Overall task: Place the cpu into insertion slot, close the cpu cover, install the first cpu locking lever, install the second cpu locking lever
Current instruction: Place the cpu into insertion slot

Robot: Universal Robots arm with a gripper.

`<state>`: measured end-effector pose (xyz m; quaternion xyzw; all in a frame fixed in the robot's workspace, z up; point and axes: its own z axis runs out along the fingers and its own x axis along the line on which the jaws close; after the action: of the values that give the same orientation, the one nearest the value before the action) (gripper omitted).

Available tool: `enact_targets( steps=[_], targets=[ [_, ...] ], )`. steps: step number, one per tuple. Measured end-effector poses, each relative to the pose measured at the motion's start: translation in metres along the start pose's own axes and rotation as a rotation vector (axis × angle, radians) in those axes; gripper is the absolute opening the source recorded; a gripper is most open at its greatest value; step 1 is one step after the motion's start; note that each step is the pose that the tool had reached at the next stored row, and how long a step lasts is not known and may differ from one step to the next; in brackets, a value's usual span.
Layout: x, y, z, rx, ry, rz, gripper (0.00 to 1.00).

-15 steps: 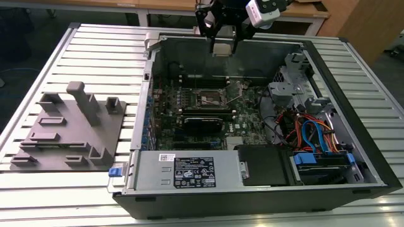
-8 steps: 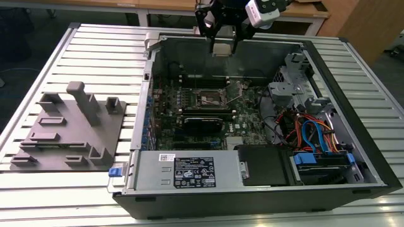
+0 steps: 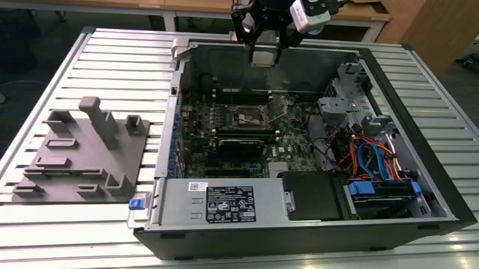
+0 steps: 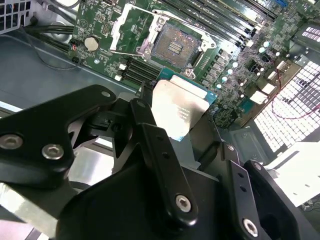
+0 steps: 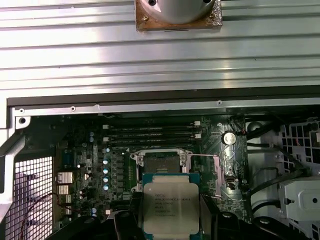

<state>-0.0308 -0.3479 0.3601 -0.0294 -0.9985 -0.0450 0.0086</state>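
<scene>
My gripper (image 3: 263,51) hangs above the far wall of the open computer case, shut on the cpu (image 3: 262,58), a small square chip with a silver-grey top. In both wrist views the cpu (image 4: 180,107) (image 5: 171,207) sits between the black fingers (image 4: 150,135), with its green edge showing. On the green motherboard below lies the insertion slot (image 3: 247,116) (image 4: 174,45) (image 5: 161,162), a dark square socket with a silvery rim and nothing in it. The cpu cover (image 4: 120,27) (image 5: 216,175) is swung open beside the slot.
A grey fixture block (image 3: 82,151) stands on the slatted table at the exterior view's left. Inside the case are a power supply (image 3: 224,202), a black card (image 3: 239,147), long memory slots (image 5: 150,131) and a drive bay with blue and orange cables (image 3: 378,168).
</scene>
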Motion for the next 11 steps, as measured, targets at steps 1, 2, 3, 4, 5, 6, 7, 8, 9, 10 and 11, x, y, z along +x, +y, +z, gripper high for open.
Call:
enact_targets(
  steps=[1,2,3,4,5,6,7,8,9,10,11],
  targets=[
    [0.0,0.0,0.0,0.0,0.0,0.0,0.54],
    [0.0,0.0,0.0,0.0,0.0,0.001,0.54],
    [0.0,0.0,0.0,0.0,0.0,0.001,0.54],
    [0.0,0.0,0.0,0.0,-0.0001,0.002,0.54],
    [0.0,0.0,0.0,-0.0001,-0.0002,0.003,0.54],
    [0.0,0.0,0.0,-0.0001,-0.0002,0.003,0.54],
    [0.0,0.0,0.0,-0.0001,-0.0003,0.004,0.54],
    [0.0,0.0,0.0,-0.0001,-0.0003,0.005,0.54],
    [0.0,0.0,0.0,-0.0001,-0.0005,0.007,0.54],
    [0.0,0.0,0.0,-0.0001,-0.0006,0.008,0.54],
    [0.0,0.0,0.0,-0.0001,-0.0008,0.011,0.54]
  ],
)
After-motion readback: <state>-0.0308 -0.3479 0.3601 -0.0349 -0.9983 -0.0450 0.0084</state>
